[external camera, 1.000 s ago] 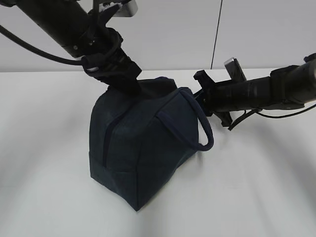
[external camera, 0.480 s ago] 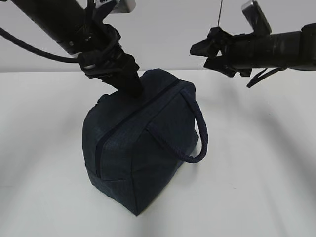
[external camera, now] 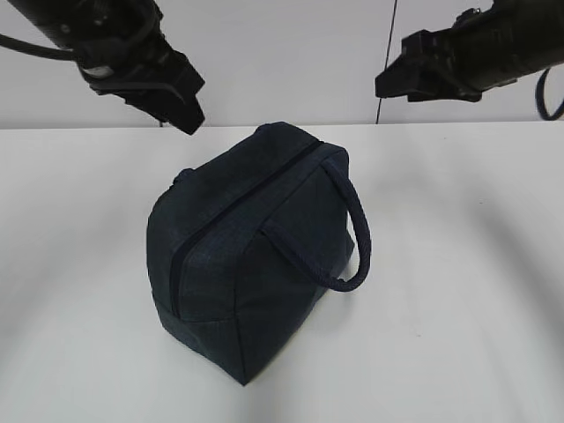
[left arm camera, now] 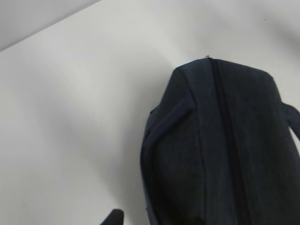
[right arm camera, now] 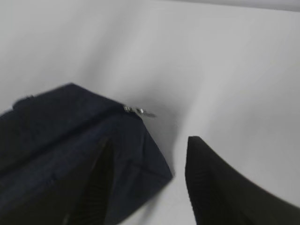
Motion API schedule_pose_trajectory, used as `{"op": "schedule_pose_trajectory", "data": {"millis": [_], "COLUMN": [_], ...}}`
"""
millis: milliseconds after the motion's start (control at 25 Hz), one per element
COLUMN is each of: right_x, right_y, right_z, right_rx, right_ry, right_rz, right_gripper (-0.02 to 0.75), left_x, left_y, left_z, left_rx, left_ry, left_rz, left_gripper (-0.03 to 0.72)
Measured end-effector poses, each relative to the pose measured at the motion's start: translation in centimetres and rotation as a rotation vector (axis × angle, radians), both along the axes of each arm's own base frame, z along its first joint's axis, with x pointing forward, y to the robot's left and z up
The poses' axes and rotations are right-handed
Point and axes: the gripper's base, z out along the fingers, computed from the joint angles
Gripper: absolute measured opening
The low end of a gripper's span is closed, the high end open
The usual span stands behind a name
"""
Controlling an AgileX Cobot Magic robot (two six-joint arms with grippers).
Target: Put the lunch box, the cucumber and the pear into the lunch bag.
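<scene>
The dark navy lunch bag [external camera: 247, 256] stands on the white table with its top zipper closed from end to end. In the left wrist view the lunch bag [left arm camera: 220, 150] lies below, and one fingertip [left arm camera: 115, 218] shows well off to the left. My left gripper [external camera: 181, 110] hangs open above and left of the bag, holding nothing. My right gripper [external camera: 392, 79] is high at the upper right, also clear of it. In the right wrist view its fingers [right arm camera: 211, 187] stand apart above the bag's end with the metal zipper pull [right arm camera: 139, 111]. The lunch box, cucumber and pear are hidden.
A rope handle [external camera: 357, 238] loops out from the bag's right side. The white table [external camera: 458, 264] stretches all round the bag, and a pale wall with a thin dark vertical line [external camera: 386, 53] rises behind it.
Both grippers have let go of the bag and opened. The left one rose up and left off the bag's top; the right one lifted up and right, away from the handle.
</scene>
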Motion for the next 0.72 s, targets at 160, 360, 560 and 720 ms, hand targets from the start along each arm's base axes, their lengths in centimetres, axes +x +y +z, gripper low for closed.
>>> {"op": "schedule_pose_trajectory", "data": {"millis": [160, 360, 560, 720], "right_x": [-2.5, -6.3, -11.6, -17.0], "right_y": [0.4, 0.9, 1.1, 0.0], "right_z": [0.7, 1.2, 0.2, -0.1], "right_rx": [-0.25, -0.432, -0.477, -0.446], "right_ry": [0.09, 0.169, 0.172, 0.133], "right_rz": [0.004, -0.108, -0.145, -0.155], "right_gripper": [0.371, 0.366, 0.361, 0.361], "left_x": [-1.1, -4.1, -8.3, -11.7], "left_y": [1.5, 3.6, 5.7, 7.4], "left_z": [0.1, -1.7, -2.2, -2.2], "left_rx": [0.065, 0.056, 0.011, -0.023], "left_ry": [-0.024, -0.056, -0.121, -0.139], "left_rz": [0.067, 0.134, 0.147, 0.179], "left_gripper": [0.252, 0.252, 0.252, 0.251]}}
